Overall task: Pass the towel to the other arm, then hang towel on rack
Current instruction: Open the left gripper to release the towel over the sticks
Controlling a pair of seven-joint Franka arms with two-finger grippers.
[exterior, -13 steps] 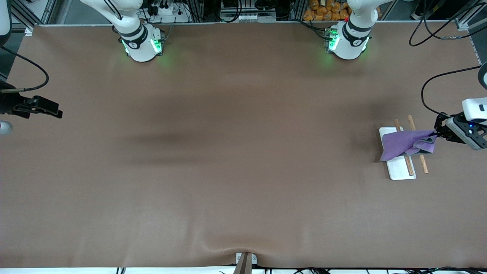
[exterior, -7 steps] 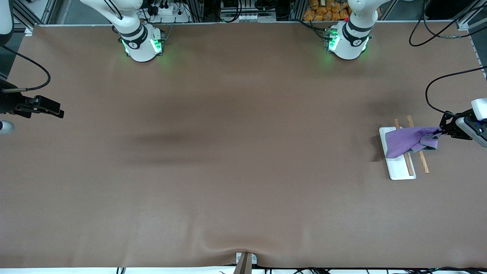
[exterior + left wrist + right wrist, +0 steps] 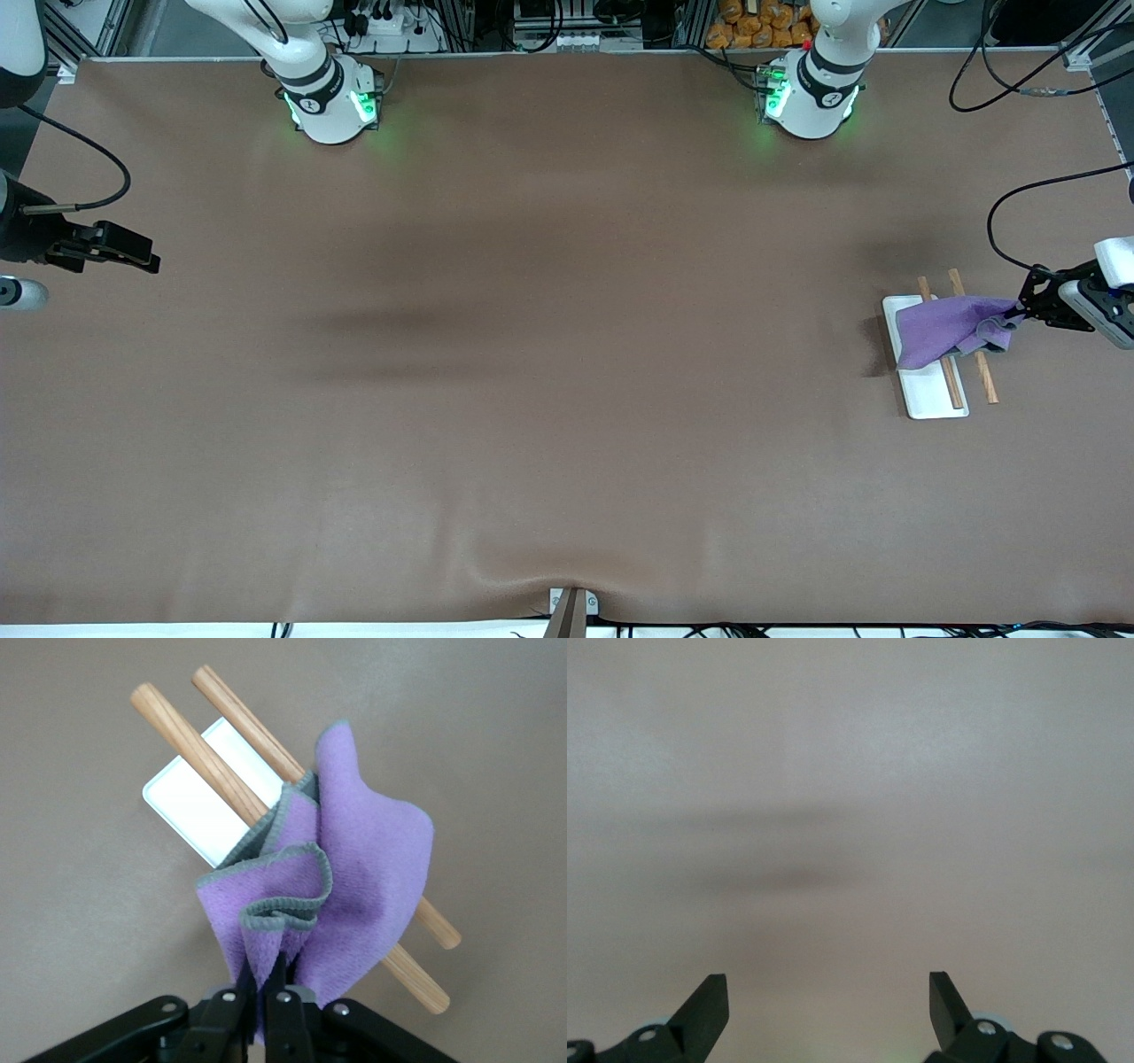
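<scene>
The purple towel (image 3: pixel 941 330) with a grey edge lies draped across both light-wood rods of the rack (image 3: pixel 930 399), which stands at the left arm's end of the table. My left gripper (image 3: pixel 1019 314) is shut on a bunched corner of the towel beside the rack. In the left wrist view the towel (image 3: pixel 363 877) hangs over the rods (image 3: pixel 190 749), and the gripper (image 3: pixel 263 988) pinches its folds. My right gripper (image 3: pixel 146 260) is open and empty, held over the right arm's end of the table; the right wrist view shows it (image 3: pixel 828 997) over bare table.
The brown table mat (image 3: pixel 549 354) has a raised wrinkle near its front edge. Cables (image 3: pixel 1010 221) hang at the left arm's end. The arm bases (image 3: pixel 328 97) stand along the back edge.
My left gripper still holds the towel's corner about where it was, and the towel lies over the rods much as before. My right gripper has drifted slightly toward the middle.
</scene>
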